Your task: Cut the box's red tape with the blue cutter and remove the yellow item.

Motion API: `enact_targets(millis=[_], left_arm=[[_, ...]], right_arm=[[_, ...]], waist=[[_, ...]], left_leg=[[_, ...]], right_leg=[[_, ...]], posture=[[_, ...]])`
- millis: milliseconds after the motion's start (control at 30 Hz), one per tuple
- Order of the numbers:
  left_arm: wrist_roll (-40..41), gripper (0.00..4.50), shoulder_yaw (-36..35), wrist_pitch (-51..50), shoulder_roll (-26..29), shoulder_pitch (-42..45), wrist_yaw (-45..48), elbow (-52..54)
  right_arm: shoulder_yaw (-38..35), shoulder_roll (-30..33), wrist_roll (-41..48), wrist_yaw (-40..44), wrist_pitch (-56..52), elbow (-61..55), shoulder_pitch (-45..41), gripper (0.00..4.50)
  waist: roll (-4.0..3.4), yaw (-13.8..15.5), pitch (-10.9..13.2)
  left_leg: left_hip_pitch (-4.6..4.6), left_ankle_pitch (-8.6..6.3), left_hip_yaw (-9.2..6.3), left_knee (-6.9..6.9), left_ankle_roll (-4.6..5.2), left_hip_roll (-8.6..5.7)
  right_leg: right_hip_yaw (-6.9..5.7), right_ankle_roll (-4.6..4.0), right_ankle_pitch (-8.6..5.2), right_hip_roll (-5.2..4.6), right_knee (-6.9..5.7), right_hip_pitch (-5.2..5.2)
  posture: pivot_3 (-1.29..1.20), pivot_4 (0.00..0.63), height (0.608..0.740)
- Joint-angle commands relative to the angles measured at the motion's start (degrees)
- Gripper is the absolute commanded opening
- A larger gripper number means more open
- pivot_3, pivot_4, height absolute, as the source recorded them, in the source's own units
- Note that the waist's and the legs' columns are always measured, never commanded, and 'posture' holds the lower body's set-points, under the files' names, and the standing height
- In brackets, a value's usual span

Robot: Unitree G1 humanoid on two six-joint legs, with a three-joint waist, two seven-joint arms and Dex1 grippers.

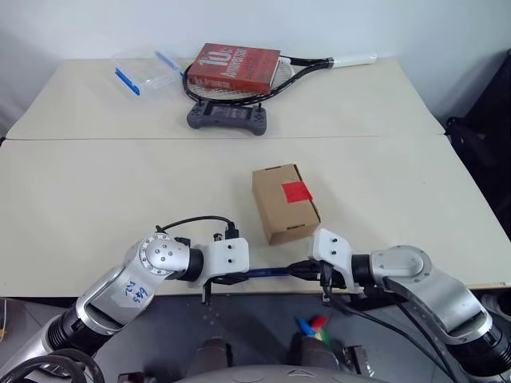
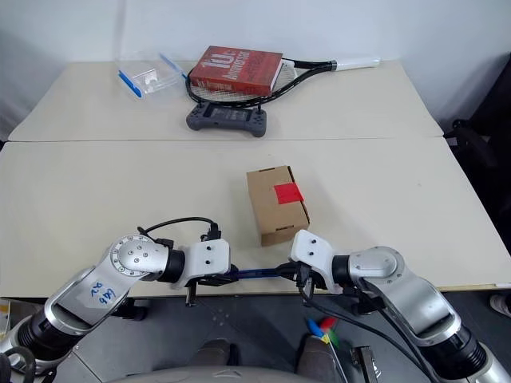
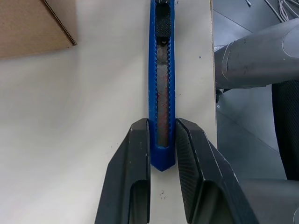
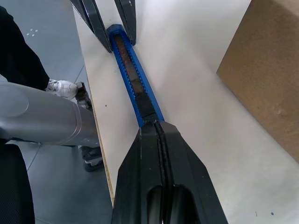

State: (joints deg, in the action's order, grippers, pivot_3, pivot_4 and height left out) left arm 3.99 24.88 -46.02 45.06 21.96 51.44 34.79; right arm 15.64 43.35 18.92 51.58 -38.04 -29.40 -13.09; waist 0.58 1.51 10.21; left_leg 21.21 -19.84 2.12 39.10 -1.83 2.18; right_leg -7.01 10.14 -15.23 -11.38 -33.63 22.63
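Head stereo pair looks down and forward over my arms across the table (image 1: pixel 96 199). Both wrist cams sit close above its near edge, facing each other along the blue cutter (image 3: pixel 161 93).

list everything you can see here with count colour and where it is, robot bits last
box: one, brown cardboard, middle of the near table, flaps shut
red tape: one, red square, on top of the box over the seam
blue cutter: one, blue, at the near table edge, in front of the box
book: one, red, far table, lying on the racket head
racket: one, black frame with white handle, far table
controller: one, dark grey, far table, in front of the book
clear container: one, clear with blue clips, far table, left of the book
tables: two, cream, butted together
left gripper: one, black fingers, shut on one end of the blue cutter
right gripper: one, black fingers, shut, at the cutter's other end
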Motion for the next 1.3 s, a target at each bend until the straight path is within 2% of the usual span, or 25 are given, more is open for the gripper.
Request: enact_targets(millis=[33, 200, 533, 667, 800, 867, 933, 1033, 1100, 1200, 1300], left_arm=[[-0.4, 0.43, 0.4, -0.1, -0.4, 0.5, -0.6, 1.0], [-0.3, 0.43, 0.4, 0.0, -0.3, 0.1, -0.5, 1.4], [-0.1, 0.43, 0.8, -0.4, -0.2, 0.5, -0.3, 1.5], [-0.2, 0.43, 1.0, 0.0, -0.5, 0.5, -0.5, 1.1], [-0.4, 0.43, 1.1, 1.9, -0.9, -0.3, -1.0, 0.3], [-0.8, 0.43, 0.2, 6.7, -0.8, -2.0, -1.5, -0.8], [-1.1, 0.43, -3.3, 17.0, -0.4, -6.0, -2.7, -2.8], [-1.2, 0.43, -9.0, 34.7, -0.3, -11.6, -3.9, -7.0], [-0.5, 0.43, -13.2, 46.1, -0.1, -15.7, -4.2, -9.4], [0.1, 0.43, -16.1, 56.8, -0.5, -18.0, -3.4, -12.0], [0.0, 0.43, -15.9, 60.3, -2.5, -16.5, -3.6, -13.4]], right_arm=[[1.0, -0.1, -1.2, 0.1, 1.0, 0.9, 0.6, 0.02], [3.1, -1.0, -1.8, 0.1, 1.5, 1.2, 0.5, 0.02], [7.7, -7.5, -3.3, -1.6, -0.2, 3.4, -4.3, 0.02], [7.5, -8.9, -2.8, -1.9, -0.7, 3.6, -5.4, 0.02], [4.8, -7.5, 0.2, 0.1, -1.1, 1.0, -4.2, 0.02], [-0.7, -7.5, 6.2, 0.6, -3.6, -2.1, -2.4, 0.02], [-11.8, -7.7, 20.0, -1.3, -12.3, -6.6, -0.3, 0.18], [-25.5, -6.8, 40.8, -9.2, -23.3, -8.1, -0.2, 0.84], [-31.8, -2.2, 56.4, -18.4, -27.0, -6.5, 1.2, 1.56], [-34.0, 6.7, 75.2, -31.0, -26.8, -4.9, 5.2, 2.62], [-30.9, 14.8, 89.8, -43.0, -22.3, -4.4, 9.6, 3.62]], waist=[[0.00, 0.0, 0.0], [0.00, 0.0, 0.0], [0.00, -0.1, 0.0], [0.00, 0.0, 0.0], [0.00, 0.0, 0.0], [0.00, 0.1, 0.0], [-0.01, 0.0, 0.0], [-0.01, -0.2, 0.0], [-0.04, -0.1, 0.0], [-0.09, 0.2, 0.1], [-0.11, 0.3, 0.1]], left_leg=[[0.00, 0.00, 0.00, 0.00, 0.00, 0.00], [-0.02, 0.00, 0.00, 0.00, 0.00, 0.00], [-0.03, 0.00, 0.00, 0.02, 0.00, 0.00], [-0.03, 0.00, 0.00, 0.03, 0.00, 0.00], [-0.02, 0.00, 0.00, 0.03, 0.00, 0.00], [0.00, 0.00, -0.01, 0.03, 0.00, 0.00], [0.01, -0.04, -0.01, 0.02, 0.01, 0.00], [-0.01, -0.06, 0.00, 0.02, 0.00, 0.02], [-0.02, -0.07, 0.00, 0.02, -0.02, 0.08], [0.00, -0.11, 0.00, 0.02, 0.00, 0.10], [0.01, -0.12, 0.02, 0.03, 0.03, 0.09]], right_leg=[[0.00, 0.00, 0.00, 0.00, 0.00, 0.00], [0.00, 0.00, 0.00, 0.00, -0.01, 0.00], [0.01, 0.00, 0.00, 0.00, -0.04, -0.01], [0.02, 0.00, 0.00, 0.00, -0.07, -0.01], [0.02, 0.00, 0.00, 0.00, -0.07, -0.01], [0.01, 0.00, 0.00, 0.00, -0.05, 0.00], [0.01, 0.00, 0.00, 0.00, -0.03, 0.00], [-0.01, 0.00, 0.01, 0.00, -0.01, 0.00], [-0.03, -0.02, 0.01, 0.04, -0.01, 0.00], [-0.04, -0.03, 0.00, 0.04, 0.02, 0.00], [-0.06, -0.03, 0.00, 0.03, 0.09, -0.04]], posture=[[0.00, 0.150, 0.740], [0.00, 0.150, 0.740], [0.00, 0.150, 0.740], [0.00, 0.150, 0.740], [0.00, 0.150, 0.740], [0.00, 0.150, 0.740], [0.00, 0.150, 0.740], [0.00, 0.150, 0.740], [0.00, 0.150, 0.740], [0.00, 0.150, 0.740], [0.00, 0.150, 0.740]])
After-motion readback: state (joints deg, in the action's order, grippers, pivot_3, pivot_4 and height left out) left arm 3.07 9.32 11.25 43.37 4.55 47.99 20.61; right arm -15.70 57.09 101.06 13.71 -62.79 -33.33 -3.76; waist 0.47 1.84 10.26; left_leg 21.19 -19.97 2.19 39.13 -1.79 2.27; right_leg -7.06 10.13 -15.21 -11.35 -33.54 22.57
